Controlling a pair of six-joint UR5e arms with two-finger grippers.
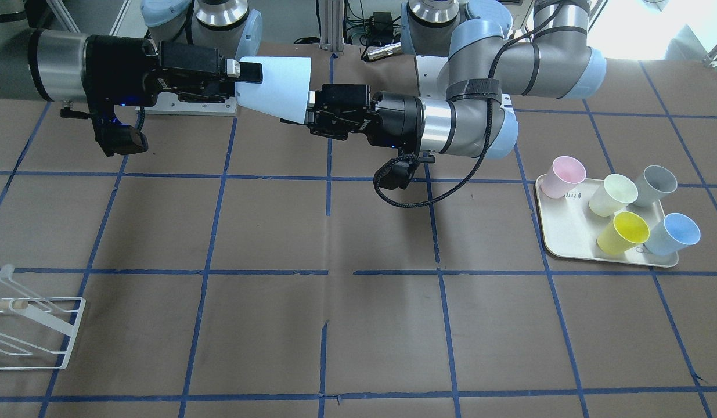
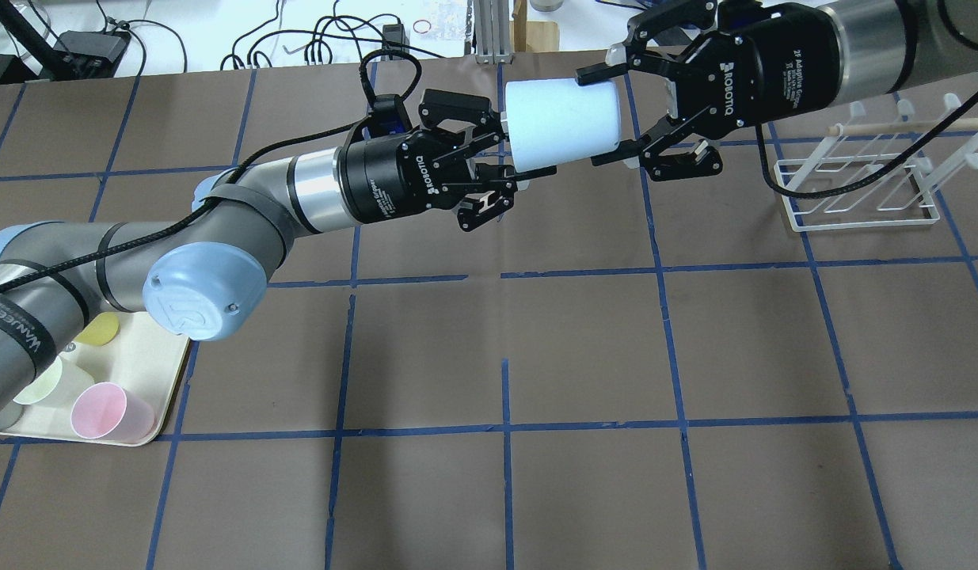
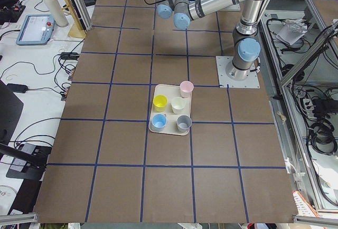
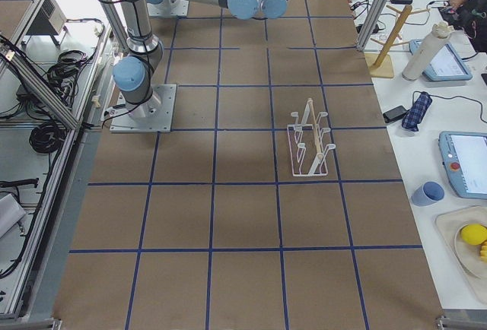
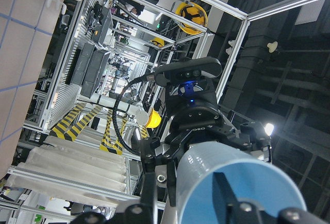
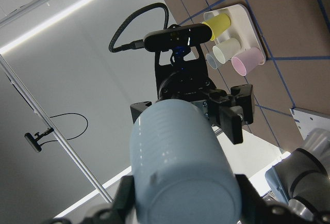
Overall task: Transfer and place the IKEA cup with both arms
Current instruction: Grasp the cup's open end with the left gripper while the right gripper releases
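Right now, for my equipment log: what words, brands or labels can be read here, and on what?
"ROBOTIQ": on the left claw, white on black.
"ROBOTIQ": on the right claw.
"2F Adaptive Gripper": also on the right claw; smaller lines under it unreadable.
White lettering on the strap around the left arm: partly hidden, unreadable.
Print on the tray: too blurred.
The IKEA cup between them: no text visible.
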